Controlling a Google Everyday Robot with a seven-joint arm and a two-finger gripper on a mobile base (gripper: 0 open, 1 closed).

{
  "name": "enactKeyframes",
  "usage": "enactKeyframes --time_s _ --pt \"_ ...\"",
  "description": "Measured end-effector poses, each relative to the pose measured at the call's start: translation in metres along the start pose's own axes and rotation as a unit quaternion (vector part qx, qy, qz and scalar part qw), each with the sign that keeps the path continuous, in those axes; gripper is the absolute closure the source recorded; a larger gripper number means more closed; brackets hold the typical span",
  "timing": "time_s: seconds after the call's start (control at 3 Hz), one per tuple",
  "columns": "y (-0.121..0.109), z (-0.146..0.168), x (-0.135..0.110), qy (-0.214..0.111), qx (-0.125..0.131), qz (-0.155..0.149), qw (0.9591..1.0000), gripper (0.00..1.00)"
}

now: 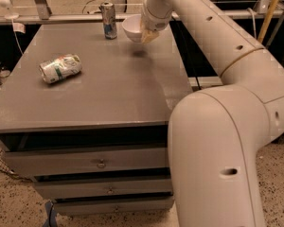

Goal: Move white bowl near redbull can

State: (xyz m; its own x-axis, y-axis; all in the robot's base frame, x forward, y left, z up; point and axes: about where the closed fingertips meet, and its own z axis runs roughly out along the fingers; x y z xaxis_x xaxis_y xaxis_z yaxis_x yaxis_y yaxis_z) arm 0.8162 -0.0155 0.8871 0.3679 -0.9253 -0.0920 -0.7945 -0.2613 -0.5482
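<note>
The white bowl (132, 27) hangs in the air above the far part of the grey table (99, 84), with its shadow on the tabletop below it. My gripper (147, 32) is shut on the bowl's right rim and holds it up. The redbull can (108, 20) stands upright near the table's far edge, a short way left of the bowl. The bowl and can do not touch.
A dented silver-and-green can (60, 68) lies on its side on the left of the table. My white arm (217, 56) reaches over the table's right side. Drawers (85, 162) sit under the tabletop. A rail runs behind the table's far edge.
</note>
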Motion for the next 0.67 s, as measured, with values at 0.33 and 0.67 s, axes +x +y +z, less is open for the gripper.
enactKeyframes --time_s 0.33,0.67 --pt "-0.007 0.015 -0.004 -0.010 -0.002 0.005 0.9999 1.00" --pt "-0.011 0.031 -0.011 -0.022 -0.011 0.010 0.9996 1.00"
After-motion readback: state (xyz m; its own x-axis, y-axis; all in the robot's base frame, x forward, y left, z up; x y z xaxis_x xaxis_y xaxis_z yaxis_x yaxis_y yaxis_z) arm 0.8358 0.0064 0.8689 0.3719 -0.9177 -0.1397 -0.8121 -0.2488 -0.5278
